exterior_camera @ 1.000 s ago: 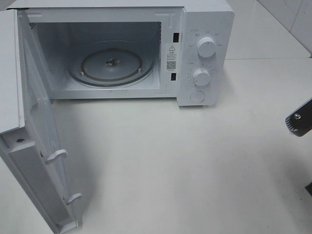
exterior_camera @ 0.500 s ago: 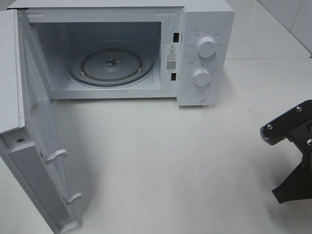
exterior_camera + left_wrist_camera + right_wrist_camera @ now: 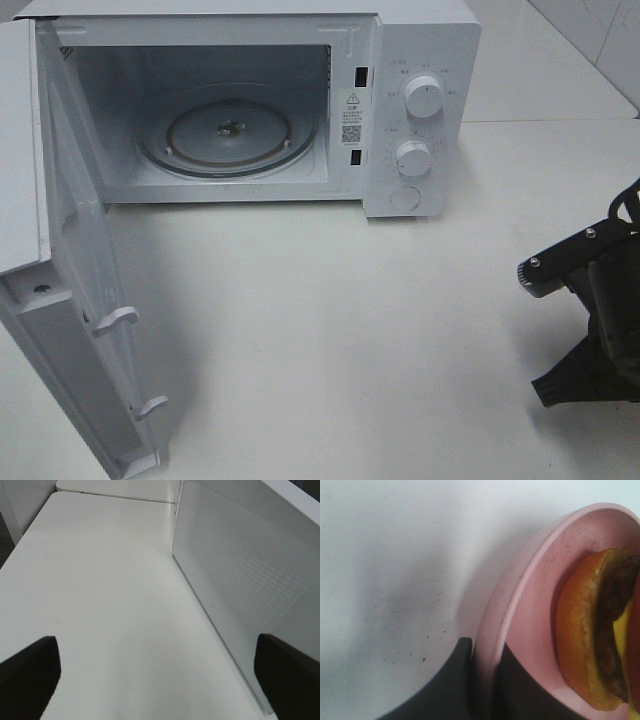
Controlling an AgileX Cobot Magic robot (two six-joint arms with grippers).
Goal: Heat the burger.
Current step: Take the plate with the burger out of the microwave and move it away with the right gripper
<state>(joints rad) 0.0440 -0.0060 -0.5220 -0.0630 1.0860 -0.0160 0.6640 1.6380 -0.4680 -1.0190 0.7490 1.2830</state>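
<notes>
The white desk (image 3: 350,330) holds a microwave (image 3: 420,100) with its door (image 3: 70,300) wide open. The right pincer (image 3: 482,680) pinches the pink plate (image 3: 520,610) rim; the burger (image 3: 595,630) sits on it. It might slide off if tipped. The left pincer (image 3: 155,675) is open, empty.

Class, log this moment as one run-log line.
microwave: door open, empty | right claw: shut on pink plate rim, burger aboard | left claw: open

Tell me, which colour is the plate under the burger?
Pink; the plate shows best in the right wrist view.
</notes>
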